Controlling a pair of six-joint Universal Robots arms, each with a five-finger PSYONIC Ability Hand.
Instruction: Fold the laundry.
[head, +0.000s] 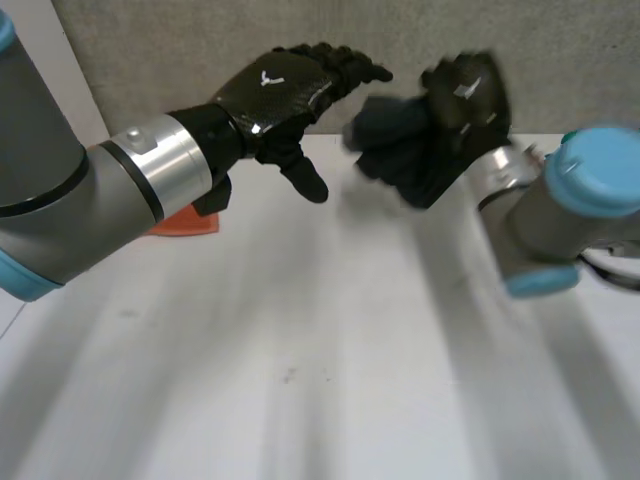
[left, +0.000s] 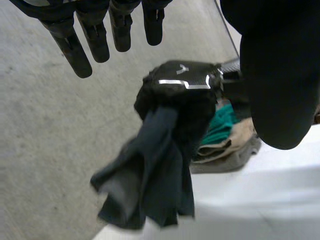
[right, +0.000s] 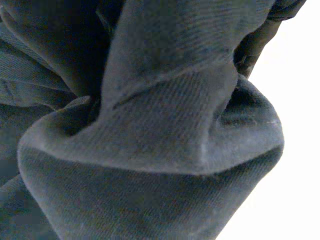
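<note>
A dark grey-blue cloth (head: 395, 140) hangs bunched from my right hand (head: 465, 95), which is held up above the far side of the white table (head: 320, 380). In the left wrist view the right hand (left: 182, 82) is a fist closed round the top of the cloth (left: 150, 175), whose loose folds dangle below it. Close in front of the right palm the cloth (right: 165, 140) shows as thick folds. My left hand (head: 275, 90) is raised just left of the cloth, apart from it, with its fingers (left: 95, 40) straight and holding nothing.
A pile of clothes (left: 225, 140) in teal, tan and grey lies on the table behind the right hand. An orange thing (head: 185, 222) sits on the table under my left forearm. A grey wall (head: 200, 40) stands behind the table's far edge.
</note>
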